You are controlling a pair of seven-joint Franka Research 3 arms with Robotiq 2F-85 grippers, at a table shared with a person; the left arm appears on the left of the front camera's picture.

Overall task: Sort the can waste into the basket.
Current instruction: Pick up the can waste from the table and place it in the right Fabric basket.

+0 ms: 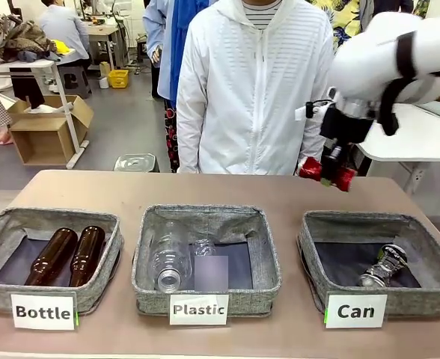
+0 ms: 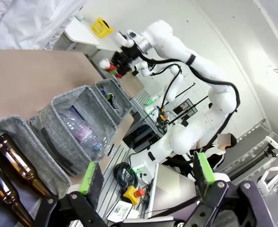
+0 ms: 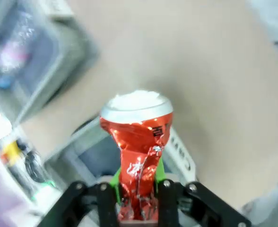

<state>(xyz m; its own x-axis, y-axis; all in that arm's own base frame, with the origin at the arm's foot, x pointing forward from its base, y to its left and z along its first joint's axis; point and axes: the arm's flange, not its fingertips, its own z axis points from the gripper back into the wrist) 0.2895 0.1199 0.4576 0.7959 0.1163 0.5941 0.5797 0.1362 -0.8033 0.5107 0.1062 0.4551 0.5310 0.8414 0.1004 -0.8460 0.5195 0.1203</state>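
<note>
A busy workroom lies behind the tan table point(image 1: 227, 191), with a person in a white jacket point(image 1: 254, 82) standing at its far edge. Toward the right of the front view the right gripper point(image 1: 332, 176) hangs above the table's back edge, clamped on the red can point(image 1: 310, 169), which lies roughly crosswise there, its ends sticking out either side of the fingers. In the right wrist view that can point(image 3: 138, 142) stands pinched at its crumpled waist between the green pads point(image 3: 116, 179), silver end pointing away.

The "Can" basket point(image 1: 332, 232) sits lower right in the front view, below the held can and nearer the camera, so I'd judge the carry runs down-frame and slightly right. The silver-black can point(image 1: 382, 267) already lies inside it, tilted.

The left gripper point(image 2: 146, 177), at the bottom of its wrist view, stands wide and empty beside the brown bottles point(image 2: 13, 163), well apart from the cans; the right arm is plainly the nearer.
</note>
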